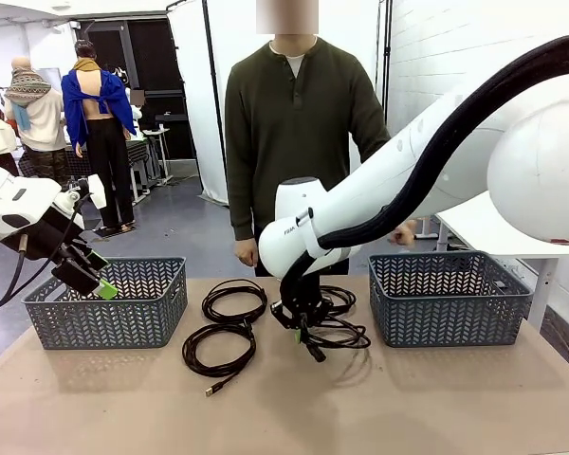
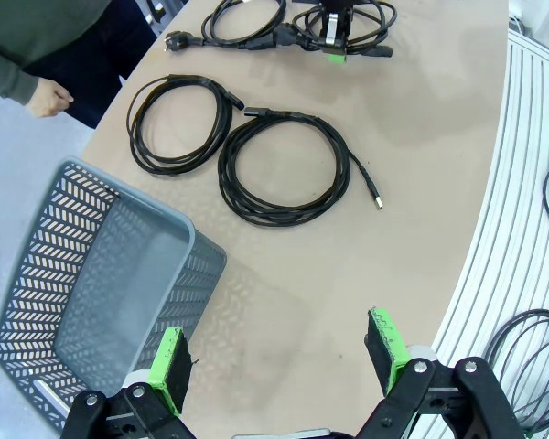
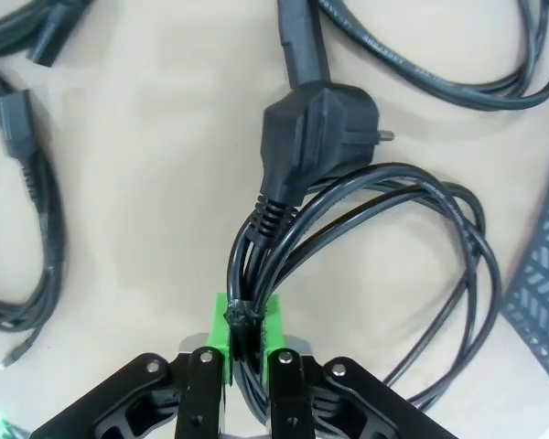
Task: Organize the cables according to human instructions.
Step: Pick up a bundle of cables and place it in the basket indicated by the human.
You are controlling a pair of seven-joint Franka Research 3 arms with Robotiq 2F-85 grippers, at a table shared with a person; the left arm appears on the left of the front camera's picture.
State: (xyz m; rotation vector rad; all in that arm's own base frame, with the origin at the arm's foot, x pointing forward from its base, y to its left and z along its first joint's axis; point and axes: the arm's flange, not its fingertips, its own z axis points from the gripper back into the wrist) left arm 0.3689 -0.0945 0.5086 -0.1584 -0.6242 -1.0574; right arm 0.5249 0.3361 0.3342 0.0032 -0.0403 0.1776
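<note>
Tan tabletop [image 1: 360, 398], right fingers [image 3: 221, 322] pinched on cable coil [image 3: 316, 137], left fingers [image 2: 169, 366] spread, empty.

The front view looks from the robot's side across the tabletop [image 1: 408, 398] at the person [image 1: 294, 123]. The left wrist view looks down from high, sharing the coiled cables [image 2: 227, 174]; the right wrist view hangs close over one cable [image 3: 311, 137].

We find the right arm [image 1: 389, 171] covering part of the person [image 1: 294, 123] and most of one hand [image 1: 404, 233]. In the right wrist view the cable [image 3: 254, 265] disappears inside the clamped right gripper [image 3: 246, 317]; its loops and the grey basket [image 3: 542, 283] run off the frame. In the front view the small plug [image 1: 211, 389] is too small for us to tell its type
</note>
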